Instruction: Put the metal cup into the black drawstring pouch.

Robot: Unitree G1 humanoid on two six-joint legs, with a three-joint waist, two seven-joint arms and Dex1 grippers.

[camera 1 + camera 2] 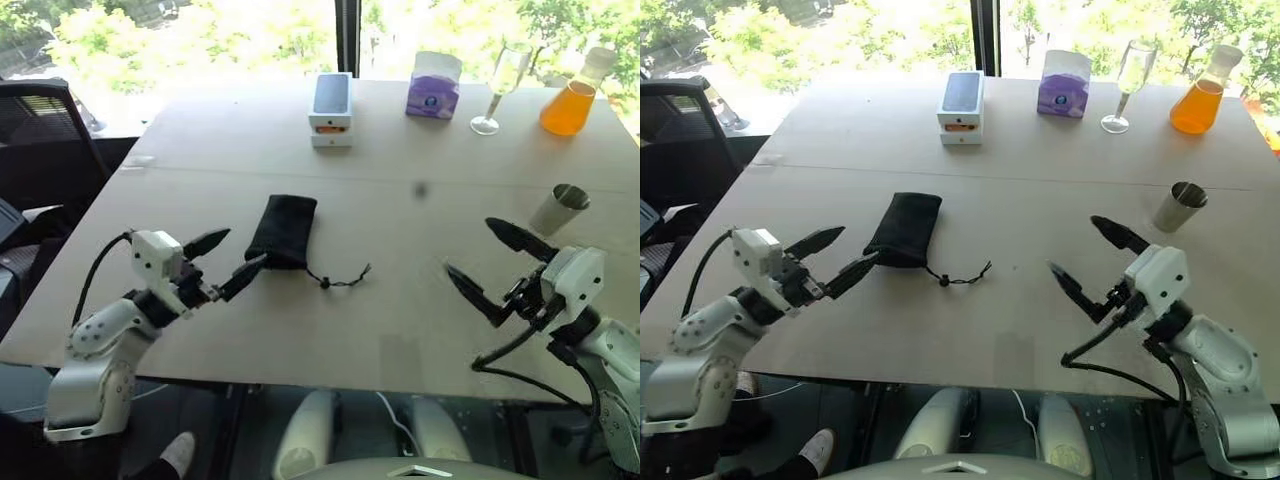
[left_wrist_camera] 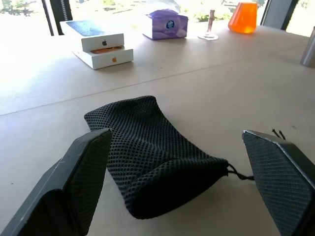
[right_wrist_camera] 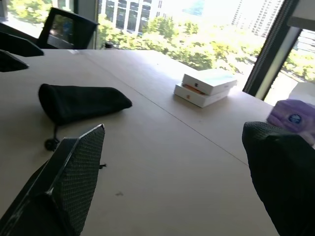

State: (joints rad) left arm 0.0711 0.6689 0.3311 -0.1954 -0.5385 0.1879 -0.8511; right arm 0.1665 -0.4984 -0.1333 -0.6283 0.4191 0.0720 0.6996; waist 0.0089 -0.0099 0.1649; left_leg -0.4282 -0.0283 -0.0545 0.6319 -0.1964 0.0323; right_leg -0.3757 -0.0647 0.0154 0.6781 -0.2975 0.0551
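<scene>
Nearest to me are my two tools, both held over the worktop (image 1: pixel 400 330). My left tool (image 1: pixel 222 262) stands wide, with nothing between its fingers, its tips just short of the gathered mouth of the black drawstring pouch (image 1: pixel 283 230). My right tool (image 1: pixel 495 265) is spread wide as well and carries nothing.

The pouch lies flat on the worktop left of centre, its closed end pointing away from me. Its thin cord (image 1: pixel 340 281) trails off to the right and ends in a small knot. In my left wrist view the pouch (image 2: pixel 152 155) sits between the two fingers (image 2: pixel 81 179), not touched by either.

The metal cup (image 1: pixel 559 209) stands upright on the right side of the worktop, beyond my right tool and well apart from the pouch.

Along the far edge are a stack of white boxes (image 1: pixel 331 110), a purple tissue box (image 1: pixel 434 85), a clear stemmed glass (image 1: pixel 500 88) and an orange-filled flask (image 1: pixel 574 97).
</scene>
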